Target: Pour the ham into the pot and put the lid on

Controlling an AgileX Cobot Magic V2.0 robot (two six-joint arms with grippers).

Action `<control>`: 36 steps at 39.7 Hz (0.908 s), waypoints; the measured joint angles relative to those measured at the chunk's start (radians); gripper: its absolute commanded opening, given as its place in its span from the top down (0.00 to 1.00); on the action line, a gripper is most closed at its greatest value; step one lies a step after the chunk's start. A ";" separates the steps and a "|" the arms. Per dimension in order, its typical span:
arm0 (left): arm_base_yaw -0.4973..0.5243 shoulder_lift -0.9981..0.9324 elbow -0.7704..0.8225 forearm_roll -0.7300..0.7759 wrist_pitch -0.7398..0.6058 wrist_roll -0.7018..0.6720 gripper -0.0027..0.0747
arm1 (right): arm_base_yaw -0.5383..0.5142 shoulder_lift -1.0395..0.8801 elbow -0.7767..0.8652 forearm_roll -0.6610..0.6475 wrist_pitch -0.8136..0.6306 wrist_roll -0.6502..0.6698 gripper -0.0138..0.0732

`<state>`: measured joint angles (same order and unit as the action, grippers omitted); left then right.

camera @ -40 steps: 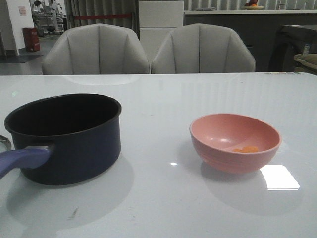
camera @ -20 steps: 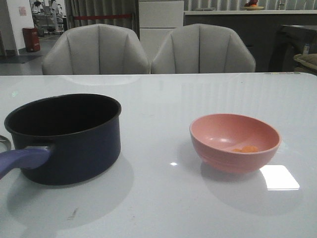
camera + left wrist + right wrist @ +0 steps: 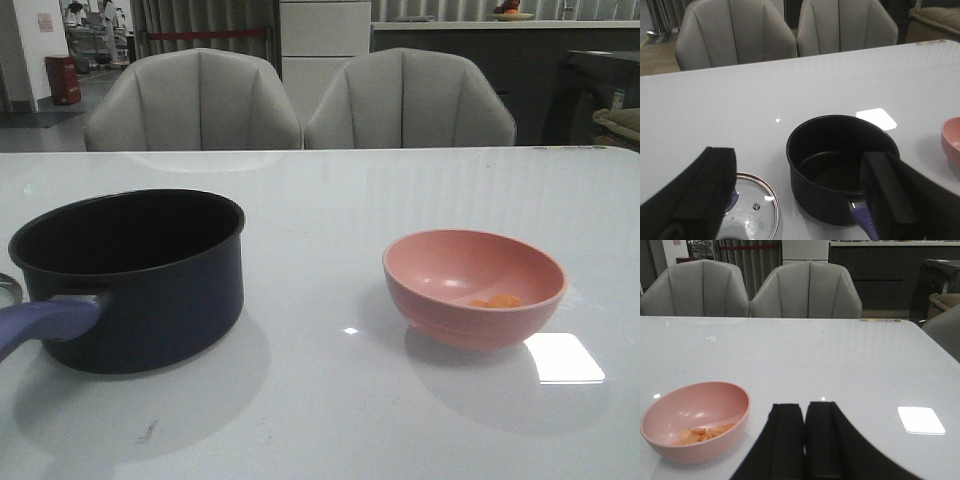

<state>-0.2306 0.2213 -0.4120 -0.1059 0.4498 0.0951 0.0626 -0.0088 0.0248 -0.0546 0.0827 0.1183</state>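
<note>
The dark navy pot (image 3: 130, 280) stands at the left of the table, its blue-purple handle (image 3: 45, 325) pointing toward me; it also shows in the left wrist view (image 3: 840, 165), with nothing inside. The ham (image 3: 497, 301) lies as small orange slices in a pink bowl (image 3: 475, 288) at the right, also in the right wrist view (image 3: 702, 433). The lid (image 3: 752, 207) lies flat on the table left of the pot, its blue knob partly hidden by a finger. My left gripper (image 3: 800, 195) is open above the lid and pot. My right gripper (image 3: 805, 412) is shut and empty, right of the bowl.
The white glossy table (image 3: 330, 200) stretches back to two grey chairs (image 3: 300, 100). A sliver of the lid's rim (image 3: 8, 290) shows at the front view's left edge. A bright light reflection (image 3: 565, 357) lies beside the bowl.
</note>
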 measured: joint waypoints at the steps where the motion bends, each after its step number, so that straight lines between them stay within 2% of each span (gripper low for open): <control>1: -0.002 -0.018 0.015 0.003 -0.008 0.000 0.25 | 0.000 0.000 0.000 0.000 0.000 0.000 0.67; 9: -0.009 -0.130 0.112 0.012 -0.111 0.000 0.25 | 0.000 0.000 0.000 0.000 0.000 0.000 0.67; 18: -0.017 -0.146 0.131 0.014 -0.173 0.000 0.25 | 0.000 0.000 0.000 0.000 -0.004 0.000 0.67; 26: -0.056 -0.146 0.131 0.014 -0.184 0.000 0.25 | 0.000 0.000 -0.001 0.000 -0.117 0.000 0.67; 31: -0.080 -0.146 0.131 0.014 -0.185 0.000 0.25 | 0.000 0.019 -0.084 0.000 -0.015 0.000 0.67; 36: -0.084 -0.146 0.131 0.016 -0.185 0.000 0.25 | 0.000 0.135 -0.223 0.002 0.107 0.000 0.67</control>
<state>-0.3147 0.0752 -0.2814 -0.0899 0.2647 0.0951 0.0626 0.1259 -0.1985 -0.0523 0.1899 0.1183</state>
